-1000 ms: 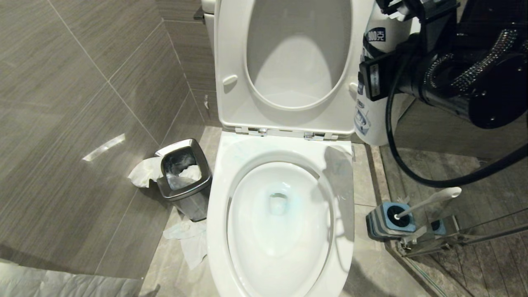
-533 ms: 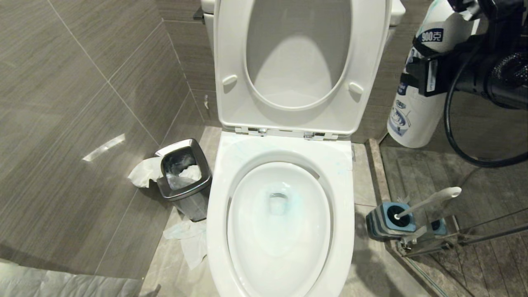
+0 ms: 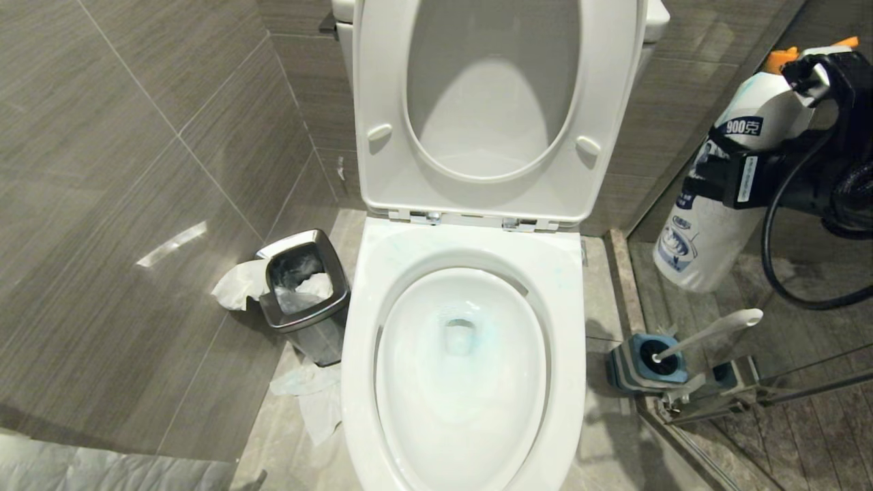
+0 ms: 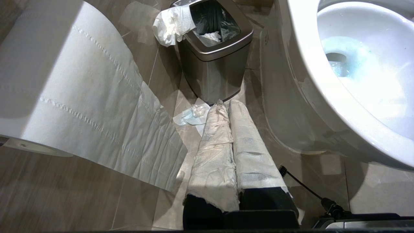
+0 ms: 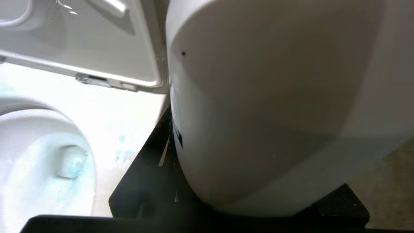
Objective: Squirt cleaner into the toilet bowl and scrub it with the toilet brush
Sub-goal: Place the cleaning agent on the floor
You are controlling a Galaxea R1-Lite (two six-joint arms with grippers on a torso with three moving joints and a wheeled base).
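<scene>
The toilet bowl fills the middle of the head view, seat and lid raised against the tank, whose top is cut off by the frame's upper edge; pale blue cleaner tints the water around the drain, and the near rim runs out of the frame below. To the robot's right, above the floor, the right gripper is clamped around the middle of a white cleaner bottle, jaws part-way open to the bottle's width; the bottle leans, its orange cap partly hidden behind the black arm and cable. In the right wrist view the bottle blocks much of the scene, but the black fingers themselves can be made out there. A steel bin stands just beside the bowl on the robot's left, with crumpled tissue draped at its rim. The toilet brush sits tilted in its blue-and-grey holder on the floor right of the bowl, bristles hidden inside. The left gripper, wrapped in white paper, is closed and empty, pointing toward the bin.
</scene>
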